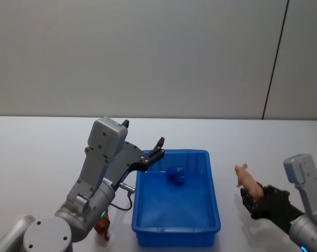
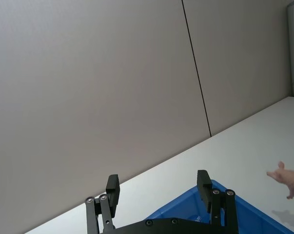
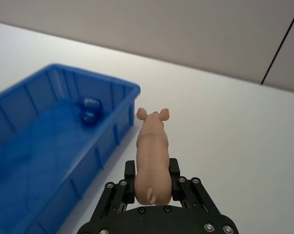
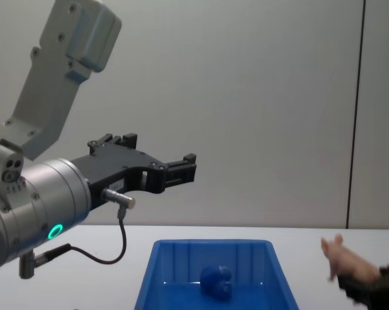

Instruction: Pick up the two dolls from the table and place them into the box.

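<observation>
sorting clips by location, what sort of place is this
Probably a robot test lab: a white table, a grey panelled wall, the left tool open by a blue box, the right tool holding a pink doll.

Bright, even, diffuse light; faint soft shadows on table (image 2: pixel 244 146); mild sheen on box (image 3: pixel 39 161) floor.

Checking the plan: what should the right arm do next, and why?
Probably swing the right gripper left over the box: it is shut on the pig doll, outside the box's right wall, while the blue doll lies inside. The left gripper hangs open above the far-left corner.
</observation>
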Tool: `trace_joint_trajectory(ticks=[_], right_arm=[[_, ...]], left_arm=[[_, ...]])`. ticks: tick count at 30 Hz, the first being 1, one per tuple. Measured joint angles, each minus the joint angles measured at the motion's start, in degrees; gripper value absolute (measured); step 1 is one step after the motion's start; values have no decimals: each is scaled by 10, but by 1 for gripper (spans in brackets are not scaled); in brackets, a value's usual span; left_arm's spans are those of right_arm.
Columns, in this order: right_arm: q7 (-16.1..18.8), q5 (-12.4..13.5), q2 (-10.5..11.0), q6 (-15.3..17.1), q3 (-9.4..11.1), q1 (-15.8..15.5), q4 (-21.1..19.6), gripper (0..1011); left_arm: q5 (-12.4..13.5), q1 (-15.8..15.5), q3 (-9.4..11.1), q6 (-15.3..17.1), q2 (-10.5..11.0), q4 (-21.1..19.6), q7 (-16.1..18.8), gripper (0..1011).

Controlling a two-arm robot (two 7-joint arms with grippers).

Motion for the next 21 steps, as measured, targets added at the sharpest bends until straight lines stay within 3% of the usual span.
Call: trace_joint_trajectory(ticks=[11,21], right_arm=[[38,-3,-6,-16,1,20,-26,380],[94,-10,-29,19,-10,56,-18,380]], left_arm=[[0,0,0,0,0,0,0,1001],[0,0,0,0,0,0,0,1001]])
